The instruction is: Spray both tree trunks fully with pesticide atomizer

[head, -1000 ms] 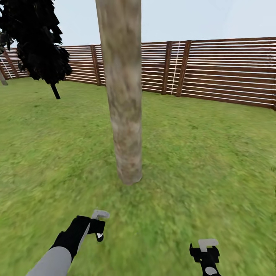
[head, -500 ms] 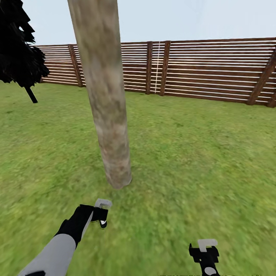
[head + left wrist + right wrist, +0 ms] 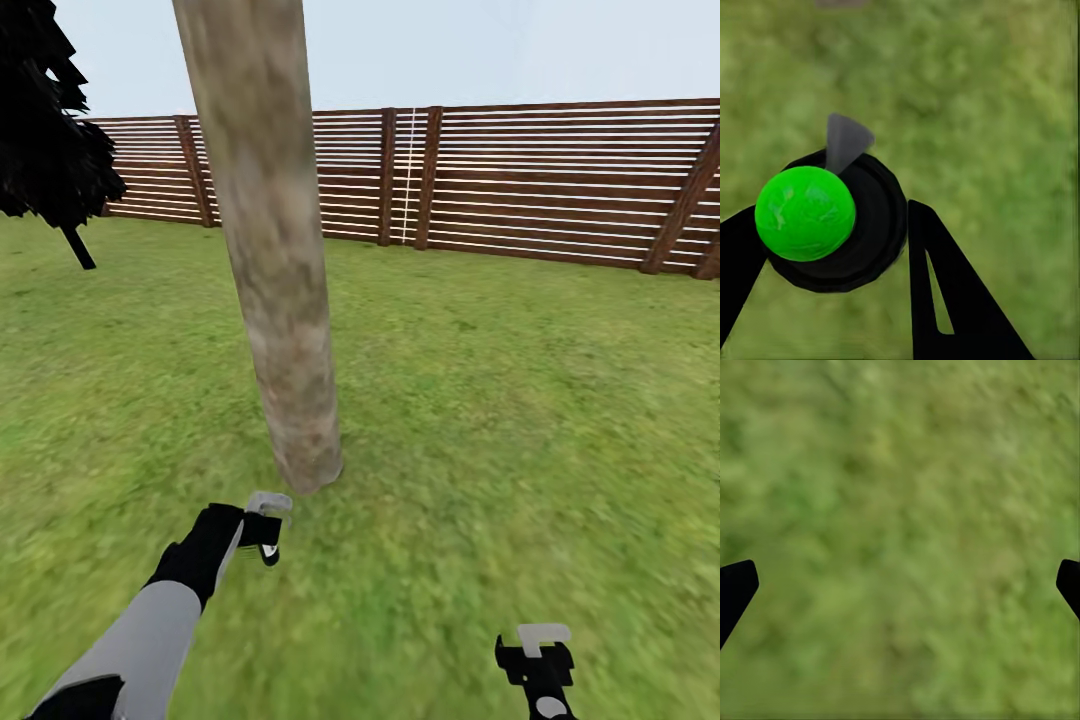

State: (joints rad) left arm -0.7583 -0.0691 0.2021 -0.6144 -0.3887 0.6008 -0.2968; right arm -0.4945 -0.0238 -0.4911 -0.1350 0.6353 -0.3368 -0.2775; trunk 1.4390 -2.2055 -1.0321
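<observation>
Right gripper (image 3: 538, 665) at five o'clock, lowest in the head view, jaws spread wide over bare grass (image 3: 900, 525). Left gripper (image 3: 262, 535) at seven o'clock, fingers (image 3: 945, 300) closed around the pesticide atomizer (image 3: 832, 221), black-bodied with a green cap. Tree trunk (image 3: 275, 290) just beyond, toward eleven o'clock, rooted in the lawn. Dark cypress-like tree (image 3: 45, 120) at ten o'clock. Slatted wooden fence (image 3: 560, 180) farthest, across twelve to two o'clock.

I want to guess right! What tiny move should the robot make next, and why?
Probably tilt the left pincer up toward the tree trunk. It holds the atomizer over grass, close to the trunk's base, so aiming comes before spraying.
</observation>
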